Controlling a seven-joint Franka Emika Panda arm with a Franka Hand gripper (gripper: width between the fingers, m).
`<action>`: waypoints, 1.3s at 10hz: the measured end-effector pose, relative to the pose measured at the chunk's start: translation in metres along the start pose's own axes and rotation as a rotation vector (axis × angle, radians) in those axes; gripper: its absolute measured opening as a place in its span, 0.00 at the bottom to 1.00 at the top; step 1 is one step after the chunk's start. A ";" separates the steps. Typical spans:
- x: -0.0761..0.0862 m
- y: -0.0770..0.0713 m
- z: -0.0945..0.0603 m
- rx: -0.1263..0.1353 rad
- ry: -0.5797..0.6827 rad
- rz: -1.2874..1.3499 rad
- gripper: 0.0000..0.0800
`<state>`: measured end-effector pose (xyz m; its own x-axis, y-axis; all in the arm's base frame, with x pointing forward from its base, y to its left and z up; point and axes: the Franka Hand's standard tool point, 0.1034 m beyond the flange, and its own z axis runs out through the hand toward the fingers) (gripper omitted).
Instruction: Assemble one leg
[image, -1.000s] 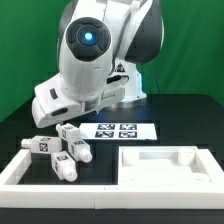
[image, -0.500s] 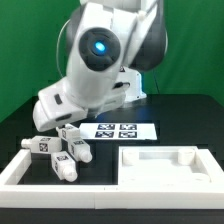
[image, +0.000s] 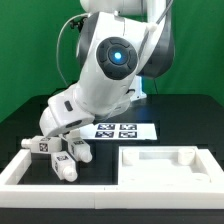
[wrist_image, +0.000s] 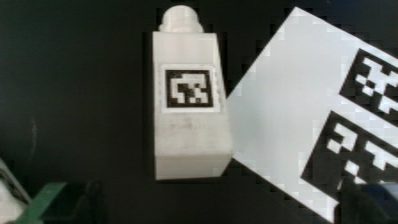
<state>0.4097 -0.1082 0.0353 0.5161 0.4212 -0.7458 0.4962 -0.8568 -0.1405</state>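
Since the leg (wrist_image: 187, 100) looks light, rigid and smooth plastic, grip across its blocky tagged body, not the round peg; the claw (image: 50, 130) is open.

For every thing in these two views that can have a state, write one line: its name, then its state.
Leg in the wrist view: lying flat, tag up, not gripped.
Other legs: lying loose, unattached.
Square tray piece: flat, hollow side up, no legs fitted.
End effector: low over the legs, open.
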 end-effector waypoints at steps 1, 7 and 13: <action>-0.001 0.002 0.001 -0.012 -0.008 -0.002 0.81; -0.007 0.004 0.026 -0.063 -0.057 0.013 0.81; -0.008 0.006 0.030 -0.063 -0.050 -0.009 0.34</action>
<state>0.3876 -0.1260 0.0207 0.4766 0.4123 -0.7765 0.5446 -0.8318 -0.1074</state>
